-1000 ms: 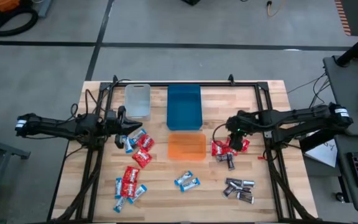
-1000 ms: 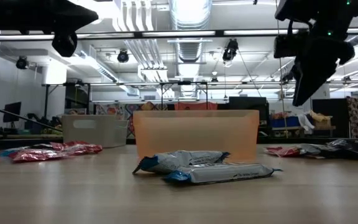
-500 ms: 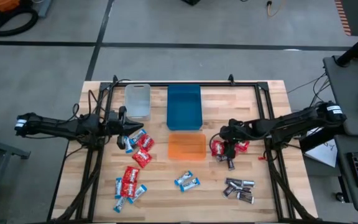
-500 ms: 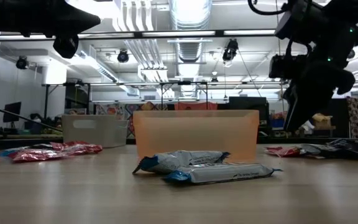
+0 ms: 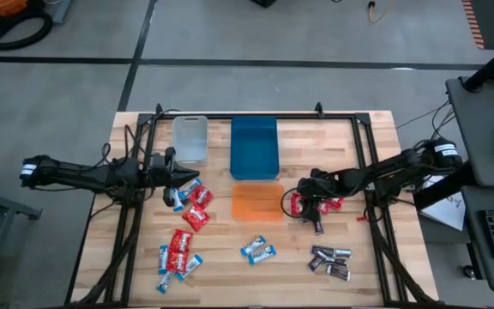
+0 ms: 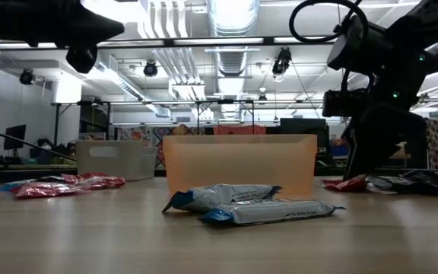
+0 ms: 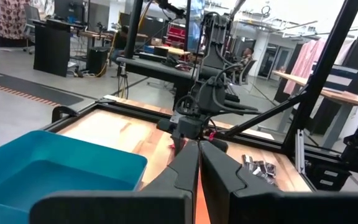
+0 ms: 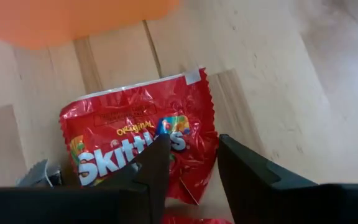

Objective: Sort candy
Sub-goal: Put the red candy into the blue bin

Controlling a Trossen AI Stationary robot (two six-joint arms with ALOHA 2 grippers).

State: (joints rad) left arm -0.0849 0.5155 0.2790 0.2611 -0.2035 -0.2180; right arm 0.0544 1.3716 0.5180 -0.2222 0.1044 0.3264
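Fingers of the right gripper [image 8: 188, 163] straddle a red candy [image 8: 138, 140] just beside the orange bin [image 5: 258, 202], parted for pinching; contact seems unmade. Left gripper [image 5: 177, 176] waits closed, empty, farther off.

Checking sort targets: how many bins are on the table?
3: clear bin and blue bin side by side, orange bin next to the blue one, nearer the table's middle. None appear hidden.
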